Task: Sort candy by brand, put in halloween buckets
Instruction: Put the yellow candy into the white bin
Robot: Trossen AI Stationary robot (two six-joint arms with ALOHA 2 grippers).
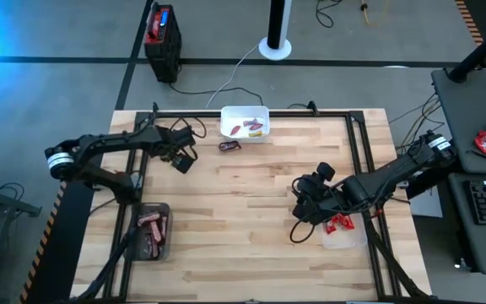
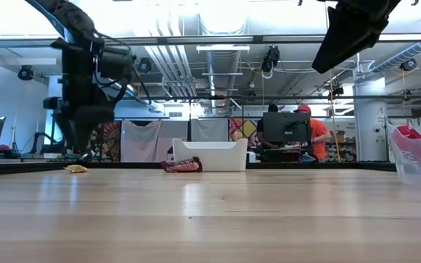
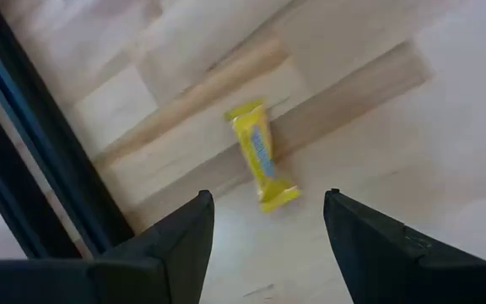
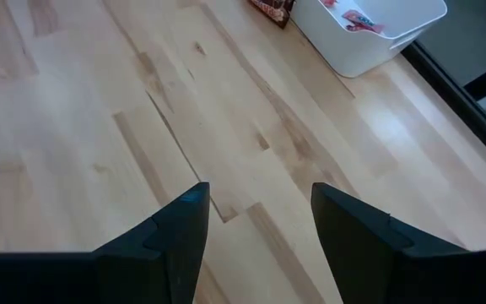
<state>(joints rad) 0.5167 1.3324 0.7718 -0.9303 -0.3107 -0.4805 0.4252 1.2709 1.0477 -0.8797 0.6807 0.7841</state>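
Our left gripper [image 3: 264, 221] hangs half open over a yellow candy [image 3: 261, 155] near the bench's left edge; the right gripper [image 4: 256, 221] is half open too

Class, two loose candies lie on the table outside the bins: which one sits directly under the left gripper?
The yellow candy, framed between the open left gripper's fingers. The dark maroon candy lies apart, beside the white bin.

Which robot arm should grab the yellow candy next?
Probably the left. Its open end effector hangs right over the yellow candy, which lies loose on the table. The right end effector is open too, but far across, beside the clear bin.
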